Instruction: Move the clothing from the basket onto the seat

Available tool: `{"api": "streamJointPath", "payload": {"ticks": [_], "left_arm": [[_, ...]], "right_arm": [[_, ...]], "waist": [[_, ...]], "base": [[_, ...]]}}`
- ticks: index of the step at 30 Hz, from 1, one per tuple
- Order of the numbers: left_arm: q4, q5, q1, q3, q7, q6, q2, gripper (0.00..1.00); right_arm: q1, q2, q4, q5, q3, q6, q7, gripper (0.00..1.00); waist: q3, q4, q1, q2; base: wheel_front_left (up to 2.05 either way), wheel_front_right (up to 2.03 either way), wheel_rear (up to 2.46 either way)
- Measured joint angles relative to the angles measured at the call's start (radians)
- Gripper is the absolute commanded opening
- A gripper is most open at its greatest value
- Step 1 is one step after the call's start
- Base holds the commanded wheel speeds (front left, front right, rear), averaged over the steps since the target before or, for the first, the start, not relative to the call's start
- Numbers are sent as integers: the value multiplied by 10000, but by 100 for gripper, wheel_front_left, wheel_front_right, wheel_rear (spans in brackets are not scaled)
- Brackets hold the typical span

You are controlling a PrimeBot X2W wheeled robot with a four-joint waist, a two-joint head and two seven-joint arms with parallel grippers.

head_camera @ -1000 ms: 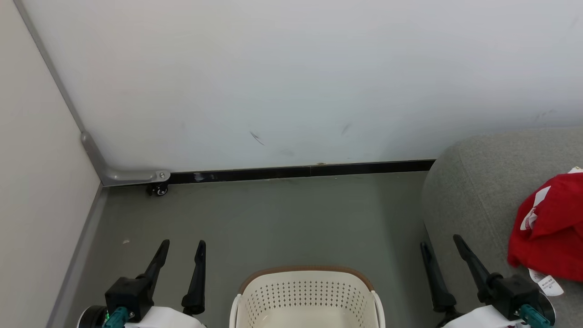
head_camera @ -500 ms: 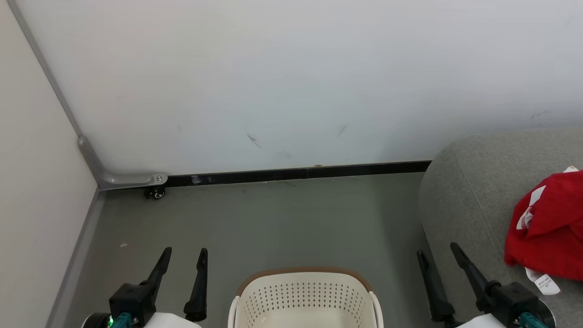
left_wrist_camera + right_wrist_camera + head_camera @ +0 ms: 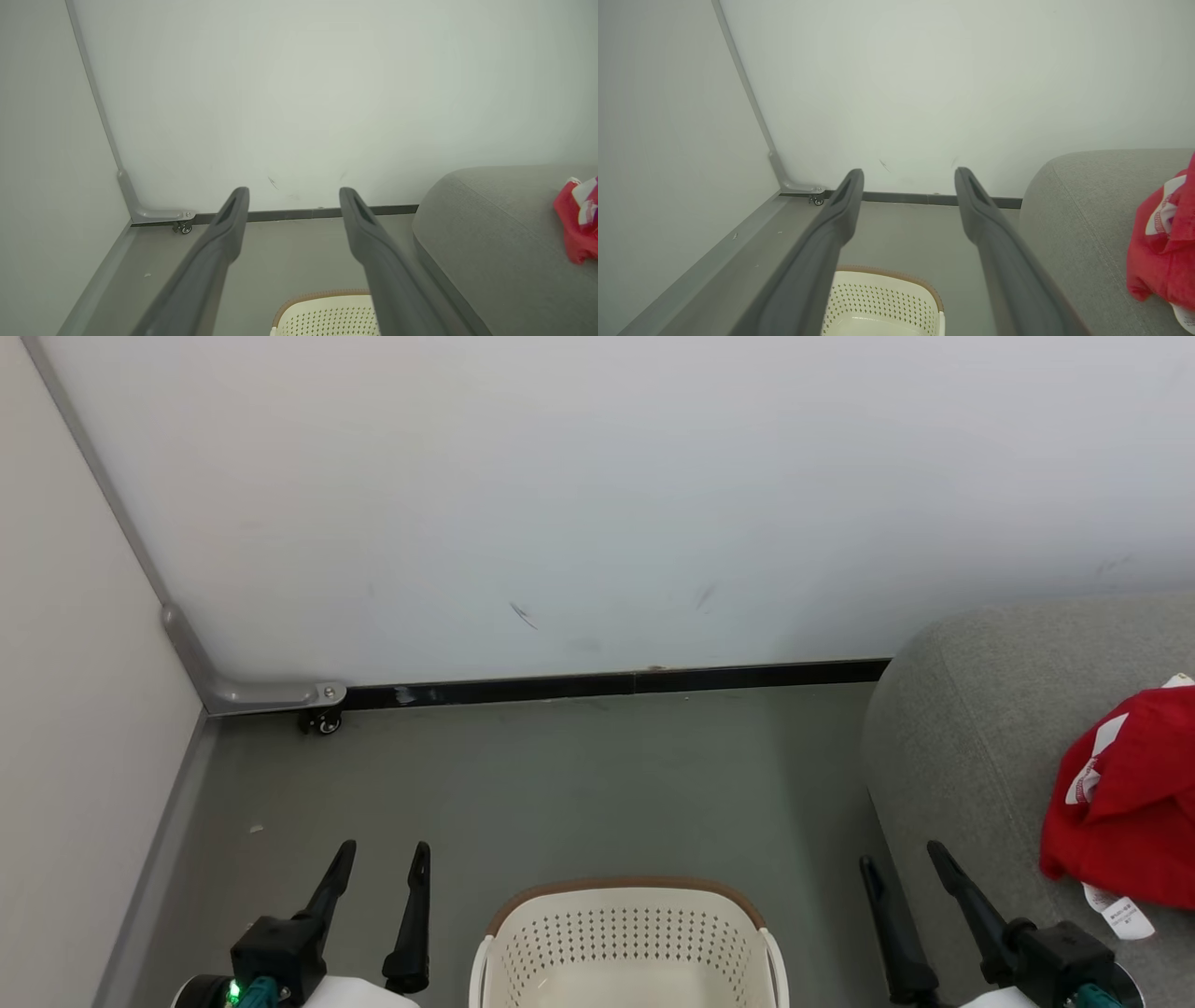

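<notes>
**Inspector:** State of the tools?

**Assessor:** The left tool (image 3: 384,849) has its two dark fingers spread wide with nothing between them. It sits at the lower left of the head view, above the grey floor (image 3: 560,784). The right tool (image 3: 901,855) is spread the same way and holds nothing. It sits at the lower right, and its fingers overlap the rounded corner of the seat (image 3: 962,737) in that view. I cannot tell whether they touch it.

**Inspector:** Location of the clothing?

**Assessor:** The clothing (image 3: 1130,821) is a bright-red heap with white trim. It lies on the seat at the right edge of the head view, partly cut off by the frame. A white tag (image 3: 1116,913) lies on the cushion at its near side. Both wrist views show the red heap on the grey cushion, well apart from either tool's fingers.

**Inspector:** And the basket?

**Assessor:** The basket (image 3: 625,933) stands on the floor at bottom centre, between the two tools. It is to the left of the seat, with a strip of floor between them. A brown band runs along its far rim above a perforated cream wall. The part of its inside that is in view shows pale plastic.

**Inspector:** Surroundings?

**Assessor:** A white wall (image 3: 597,504) stands behind, with black skirting (image 3: 607,688) at its foot. A small caster (image 3: 327,723) sits in the left corner.
</notes>
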Motion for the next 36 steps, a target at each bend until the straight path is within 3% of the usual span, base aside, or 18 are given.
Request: {"api": "streamJointPath", "payload": {"ticks": [25,36], "left_arm": [[305,245,-320,-42,0,205,-190,100],[581,499,-453,115,0,337,33,100]], "right_arm": [[1,6,-631,-48,-314,0,301,100],[1,6,-784,-48,-324,0,382,100]], "waist": [[175,81,0,0],[216,100,1,0]], "base": [[0,0,0],[0,0,0]]}}
